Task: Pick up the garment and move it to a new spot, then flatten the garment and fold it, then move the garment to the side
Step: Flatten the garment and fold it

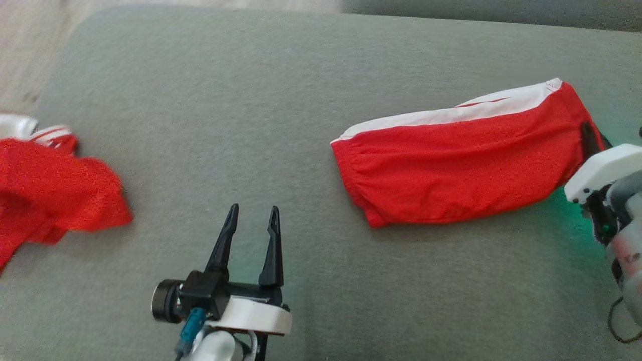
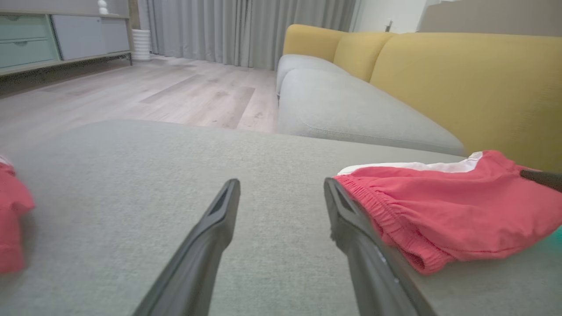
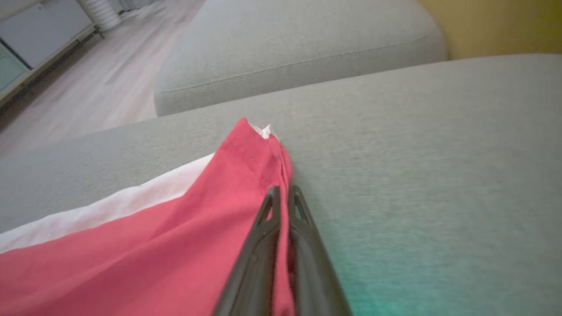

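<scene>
Right gripper (image 3: 283,193) pinching right edge of folded red-and-white garment (image 1: 466,155), lying right of centre on grey cushion (image 1: 225,75). Left gripper (image 1: 253,213) hovering, fingers spread, holding nothing. Fold appearing not yet done; move aside seemingly not yet done. Count: two grippers, two red garments, second garment (image 1: 50,190) lying crumpled at far left.

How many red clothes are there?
2. Folded shorts on the right, pinched by the right end effector; a crumpled garment at the left edge, partly cut off.

Red shorts (image 1: 461,165) w/ white side stripe, folded flat on grey cushion (image 1: 251,100), R of centre
</scene>
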Controlling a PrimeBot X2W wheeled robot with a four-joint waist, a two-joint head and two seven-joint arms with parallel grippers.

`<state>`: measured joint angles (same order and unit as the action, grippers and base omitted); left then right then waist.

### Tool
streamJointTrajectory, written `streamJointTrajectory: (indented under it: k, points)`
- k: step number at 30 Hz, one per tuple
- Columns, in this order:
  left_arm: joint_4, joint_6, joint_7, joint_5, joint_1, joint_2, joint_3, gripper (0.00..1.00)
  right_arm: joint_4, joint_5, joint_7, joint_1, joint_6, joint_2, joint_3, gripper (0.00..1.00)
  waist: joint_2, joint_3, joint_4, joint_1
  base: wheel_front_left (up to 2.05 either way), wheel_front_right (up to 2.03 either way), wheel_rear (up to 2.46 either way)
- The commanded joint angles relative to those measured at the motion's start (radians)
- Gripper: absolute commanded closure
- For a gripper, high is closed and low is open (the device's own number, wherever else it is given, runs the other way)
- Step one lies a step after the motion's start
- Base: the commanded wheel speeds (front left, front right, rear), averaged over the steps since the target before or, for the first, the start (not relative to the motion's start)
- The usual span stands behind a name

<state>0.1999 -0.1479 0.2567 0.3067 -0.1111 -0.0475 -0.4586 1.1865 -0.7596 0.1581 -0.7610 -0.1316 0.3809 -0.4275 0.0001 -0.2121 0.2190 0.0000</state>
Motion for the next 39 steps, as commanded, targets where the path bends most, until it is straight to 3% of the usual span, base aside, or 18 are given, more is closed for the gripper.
streamJointTrajectory:
  k: [1, 7, 15, 28, 38, 39]
  points:
    - [-0.021, 0.004, 0.005, -0.007, -0.006, -0.003, 0.038, 0.00, -0.019, -0.006, 0.005, -0.017, 0.001, 0.011, -0.021, 1.00, -0.0001, 0.033, -0.077, 0.0000, 0.00, 0.00, 0.00]
    - [-0.007, 0.015, 0.005, -0.011, 0.002, -0.003, 0.052, 0.00, -0.007, -0.012, 0.002, 0.008, 0.001, 0.038, -0.028, 1.00, -0.0001, 0.061, -0.155, 0.0000, 0.00, 0.00, 0.00]
    - [0.012, 0.026, 0.005, -0.004, 0.002, -0.003, 0.044, 0.00, -0.015, 0.013, 0.032, 0.000, 0.001, 0.045, -0.051, 1.00, -0.0001, 0.081, -0.173, 0.0000, 0.00, 0.00, 0.00]
    - [0.046, 0.027, 0.005, 0.008, 0.029, -0.003, 0.021, 0.00, -0.128, 0.107, 0.078, -0.048, 0.001, -0.073, -0.148, 1.00, -0.0001, 0.155, -0.067, 0.0000, 0.00, 0.00, 0.00]
    - [0.052, 0.029, 0.005, 0.006, 0.077, -0.003, 0.021, 0.00, -0.278, 0.156, 0.043, 0.108, 0.001, -0.181, -0.288, 1.00, -0.0001, 0.189, 0.003, 0.0000, 0.00, 0.00, 0.00]
    - [0.053, 0.031, 0.005, 0.006, 0.080, -0.003, 0.021, 0.00, -0.283, 0.163, 0.038, 0.128, 0.001, -0.189, -0.300, 0.87, -0.0001, 0.191, 0.006, 0.0000, 0.00, 0.00, 0.00]
